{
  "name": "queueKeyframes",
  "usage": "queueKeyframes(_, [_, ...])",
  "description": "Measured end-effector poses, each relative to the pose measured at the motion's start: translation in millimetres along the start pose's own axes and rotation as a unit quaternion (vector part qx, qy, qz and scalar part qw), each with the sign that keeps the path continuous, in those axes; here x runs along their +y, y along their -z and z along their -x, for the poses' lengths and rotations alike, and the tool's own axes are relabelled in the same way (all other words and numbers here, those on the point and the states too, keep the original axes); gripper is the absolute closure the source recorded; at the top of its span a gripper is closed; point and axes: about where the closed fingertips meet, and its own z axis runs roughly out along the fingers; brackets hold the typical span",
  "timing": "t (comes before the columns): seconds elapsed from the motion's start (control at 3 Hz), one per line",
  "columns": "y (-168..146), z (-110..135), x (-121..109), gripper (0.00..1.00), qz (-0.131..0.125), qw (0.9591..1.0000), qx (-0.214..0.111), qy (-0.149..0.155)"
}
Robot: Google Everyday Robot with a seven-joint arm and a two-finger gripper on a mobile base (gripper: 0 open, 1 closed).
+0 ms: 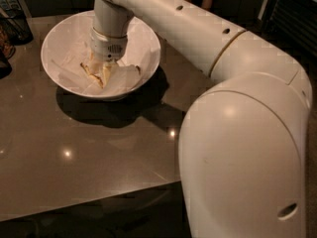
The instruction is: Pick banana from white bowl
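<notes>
The white bowl (59, 43) stands at the back left of the dark table, lined with crinkled white paper. The banana (90, 71) lies at the bowl's bottom; only a yellow-brown piece of it shows, the rest is hidden under the white paper. My gripper (103, 72) reaches straight down into the bowl from the white arm and sits right on the banana.
The dark glossy table (89, 152) runs to a front edge low in the view. My large white arm (242, 133) fills the right side. Dark objects (10, 29) stand at the far left edge beside the bowl.
</notes>
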Motion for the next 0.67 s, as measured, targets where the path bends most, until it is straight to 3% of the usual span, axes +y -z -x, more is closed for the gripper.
queueKeyframes(0.33, [18.1, -2.7, 8.8, 0.62, -0.027, 0.9996, 0.007, 0.001])
queueKeyframes(0.67, [19.4, -2.2, 9.2, 0.59, -0.028, 0.9996, 0.007, 0.001])
